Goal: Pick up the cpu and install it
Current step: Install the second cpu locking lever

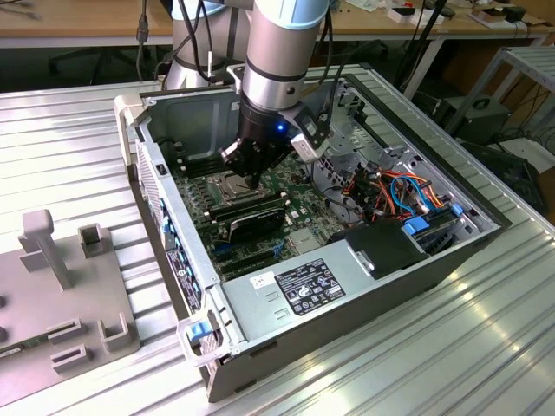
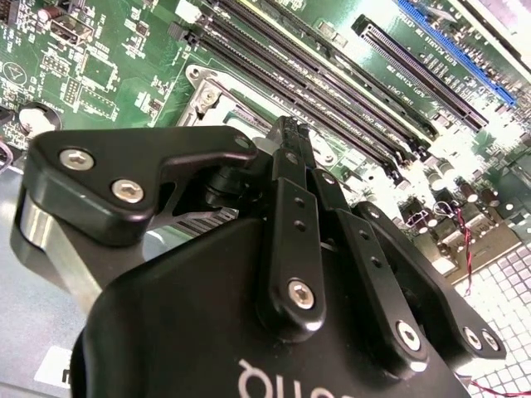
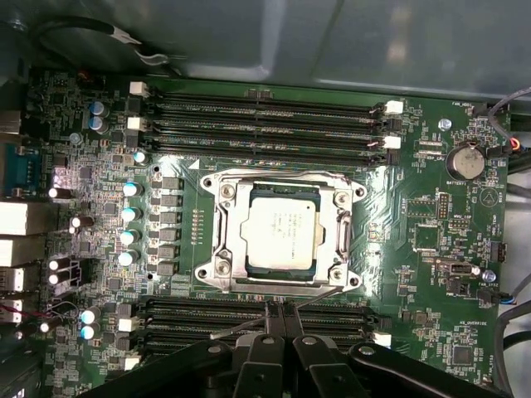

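The cpu, a small square chip with a dull silver top, lies flat inside the metal-framed socket at the middle of the green motherboard. My gripper hovers just beside the socket, over the memory slots, fingers pressed together with nothing between them. In the second wrist view the black fingers meet at their tips above a corner of the socket. In the exterior view the gripper reaches down into the open computer case, right over the socket.
Memory slots run along both sides of the socket. Black cards sit on the board, and orange and blue cables and a power supply fill the case. A grey fixture stands at the exterior view's left.
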`<state>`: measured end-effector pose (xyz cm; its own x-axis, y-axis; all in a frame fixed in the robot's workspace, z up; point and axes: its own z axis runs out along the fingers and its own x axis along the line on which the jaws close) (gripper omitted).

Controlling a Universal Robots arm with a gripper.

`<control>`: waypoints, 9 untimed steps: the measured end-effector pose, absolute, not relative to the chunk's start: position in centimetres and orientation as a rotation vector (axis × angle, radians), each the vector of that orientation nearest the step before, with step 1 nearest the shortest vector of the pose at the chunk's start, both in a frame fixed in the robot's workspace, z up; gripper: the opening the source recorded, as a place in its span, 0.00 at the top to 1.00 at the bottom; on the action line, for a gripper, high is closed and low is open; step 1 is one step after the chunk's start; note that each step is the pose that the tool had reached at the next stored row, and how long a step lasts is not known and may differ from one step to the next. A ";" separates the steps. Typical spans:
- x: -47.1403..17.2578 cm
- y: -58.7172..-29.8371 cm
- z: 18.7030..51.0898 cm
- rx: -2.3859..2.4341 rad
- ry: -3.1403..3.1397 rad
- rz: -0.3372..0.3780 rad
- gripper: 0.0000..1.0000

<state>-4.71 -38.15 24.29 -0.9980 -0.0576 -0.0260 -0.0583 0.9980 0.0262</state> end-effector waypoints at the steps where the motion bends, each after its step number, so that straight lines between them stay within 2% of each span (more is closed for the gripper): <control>1: -4.7 -38.2 24.3 -0.090 3.115 0.042 0.89; 9: -5.2 -38.2 24.3 -0.090 3.115 0.042 0.89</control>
